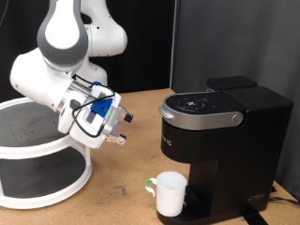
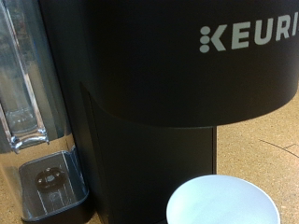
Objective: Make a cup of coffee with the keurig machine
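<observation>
The keurig machine [image 1: 220, 131] stands on the wooden table at the exterior view's right, black, with its grey lid handle [image 1: 197, 117] down. The white cup [image 1: 170, 193] stands upright under the brew head at the machine's foot, its greenish handle pointing to the exterior view's left. My gripper [image 1: 123, 129] hovers in the air to the left of the machine, above table height, apart from both. Its fingers stand apart with nothing between them. The wrist view shows the machine's front [image 2: 177, 75] and the empty cup's rim [image 2: 222, 202], but no fingers.
A white two-tier round rack [image 1: 37, 155] stands at the exterior view's left, under the arm. The machine's clear water tank [image 2: 28, 84] shows in the wrist view beside its body. Black curtains hang behind the table [image 1: 131, 103].
</observation>
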You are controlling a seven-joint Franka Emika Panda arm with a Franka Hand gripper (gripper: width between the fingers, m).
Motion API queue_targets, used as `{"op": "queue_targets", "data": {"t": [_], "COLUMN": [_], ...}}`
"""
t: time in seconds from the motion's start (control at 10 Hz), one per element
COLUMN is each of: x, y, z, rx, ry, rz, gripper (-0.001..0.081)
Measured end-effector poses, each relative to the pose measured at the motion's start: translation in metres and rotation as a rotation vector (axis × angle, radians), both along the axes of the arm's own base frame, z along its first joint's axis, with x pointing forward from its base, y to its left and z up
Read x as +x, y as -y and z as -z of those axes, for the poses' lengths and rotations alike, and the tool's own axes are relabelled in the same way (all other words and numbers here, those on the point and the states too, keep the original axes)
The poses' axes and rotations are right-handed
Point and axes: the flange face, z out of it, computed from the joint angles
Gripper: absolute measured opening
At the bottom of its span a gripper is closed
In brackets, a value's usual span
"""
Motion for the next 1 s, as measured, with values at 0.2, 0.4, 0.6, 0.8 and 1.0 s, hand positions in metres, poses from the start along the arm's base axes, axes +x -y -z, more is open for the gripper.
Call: {"op": "queue_targets", "data": {"t": [0.2, 0.4, 0.6, 0.8, 1.0], "x": [0.001, 0.008, 0.013, 0.015, 0.016], "y": [-0.002, -0.008, -0.013, -0.015, -0.015], "z": [0.0, -0.018, -0.048, -0.078, -0.108], "rx": [0.008, 0.048, 0.079, 0.079, 0.066], "ry": [-0.002, 0.065, 0.156, 0.257, 0.337], "rz": [-0.01, -0.062, -0.096, -0.131, -0.142], "gripper": [0.0808, 0.0808, 0.0808, 0.0808, 0.0808]}}
